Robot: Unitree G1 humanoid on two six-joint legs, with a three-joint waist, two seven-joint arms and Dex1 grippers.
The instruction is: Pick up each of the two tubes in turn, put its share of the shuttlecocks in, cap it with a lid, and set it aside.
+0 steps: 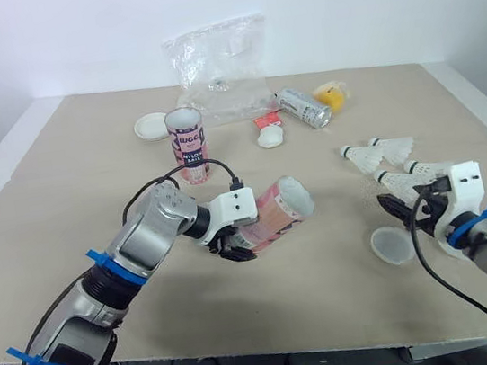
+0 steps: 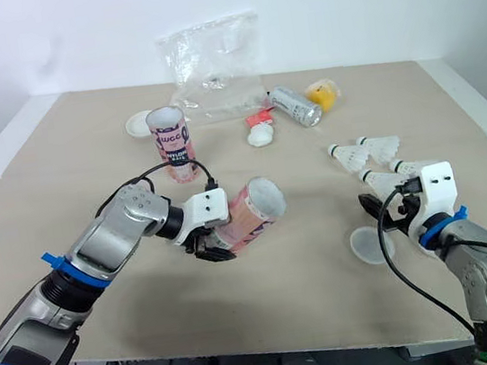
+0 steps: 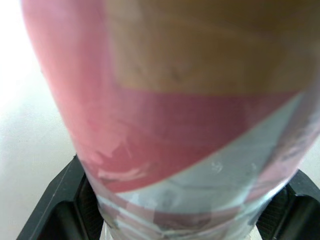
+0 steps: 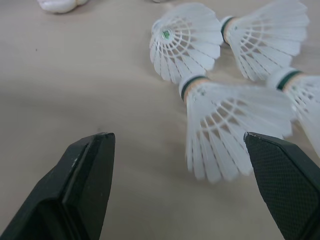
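Beige table. Left gripper clamped round a pink tube, off the surface and tilted, open mouth facing right, likely ready for loading. Second tube upright at back. Right gripper wide open, low by the shuttlecocks; lid just beside it, handy for capping

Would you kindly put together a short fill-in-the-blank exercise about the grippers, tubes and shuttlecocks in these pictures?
1. The left gripper is ____ on a tilted tube.
2. The other tube stands ____ near the back of the table.
3. The right gripper is ____ beside the shuttlecocks.
4. Those shuttlecocks, lying in a group, number ____.
Missing words: shut; upright; open; four.
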